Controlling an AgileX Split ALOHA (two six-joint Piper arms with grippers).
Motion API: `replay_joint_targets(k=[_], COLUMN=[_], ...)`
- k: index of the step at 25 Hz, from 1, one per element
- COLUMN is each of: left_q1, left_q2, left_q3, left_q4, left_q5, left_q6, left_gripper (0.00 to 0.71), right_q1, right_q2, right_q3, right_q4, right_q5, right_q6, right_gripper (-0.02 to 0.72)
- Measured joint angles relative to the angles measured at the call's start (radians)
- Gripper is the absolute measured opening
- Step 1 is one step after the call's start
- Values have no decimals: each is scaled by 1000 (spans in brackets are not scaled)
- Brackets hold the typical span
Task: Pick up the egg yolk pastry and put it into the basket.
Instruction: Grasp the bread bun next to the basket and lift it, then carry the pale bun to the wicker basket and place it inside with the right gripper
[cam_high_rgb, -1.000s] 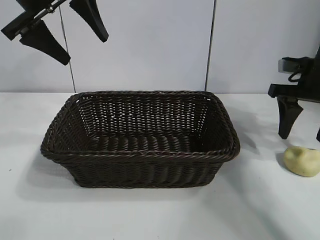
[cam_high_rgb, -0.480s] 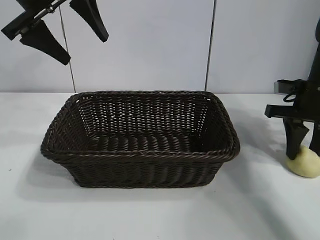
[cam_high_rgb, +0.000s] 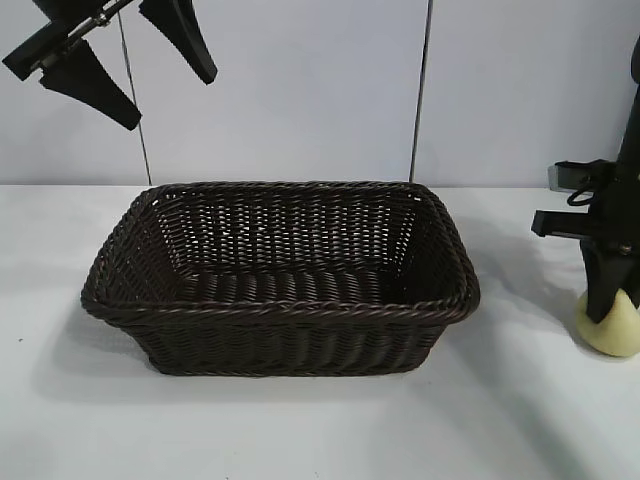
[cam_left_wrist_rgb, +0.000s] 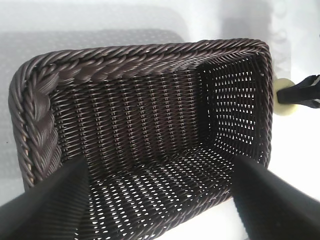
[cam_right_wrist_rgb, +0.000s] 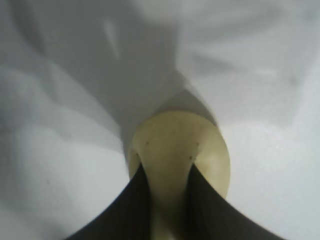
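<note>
In the exterior view the egg yolk pastry (cam_high_rgb: 607, 328) lies on the white counter (cam_high_rgb: 300, 420), to the right of the basket (cam_high_rgb: 280, 275) and apart from it; the right gripper (cam_high_rgb: 608, 300) points straight down onto it, while the left gripper (cam_high_rgb: 125, 55) hangs high over the basket's left end, jaws apart. In the left wrist view the basket's wall (cam_left_wrist_rgb: 265, 100) stands between this arm and the pastry (cam_left_wrist_rgb: 281, 97). In the right wrist view the jaws are clamped on the pastry (cam_right_wrist_rgb: 175, 150), pressing into its soft sides.

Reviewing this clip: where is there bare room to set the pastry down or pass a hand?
The dark brown woven wicker basket is bare inside, and the white table in front of it is free. It is crowded at the table's right edge, where the right pincer pinches the small pale yellow egg yolk pastry. The left pincer hangs open above the basket's left end.
</note>
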Motion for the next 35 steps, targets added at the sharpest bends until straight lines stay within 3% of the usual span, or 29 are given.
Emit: replay_joint_targets(k=[8, 15, 26, 35], left_q1=[0, 0, 0, 0], left_q2=[0, 0, 0, 0], left_q3=[0, 0, 0, 0], left_q4=[0, 0, 0, 0], left_q5=[0, 0, 0, 0], left_q6=[0, 0, 0, 0], left_gripper=[571, 571, 571, 571], right_q1=[0, 0, 3, 141], right_q2=[-128, -274, -304, -304], right_q3=[0, -2, -176, -177], right_q4=[1, 44, 85, 85], right_q5=[12, 15, 71, 59], right_q6=[-2, -13, -25, -25], right_gripper=[119, 118, 118, 118])
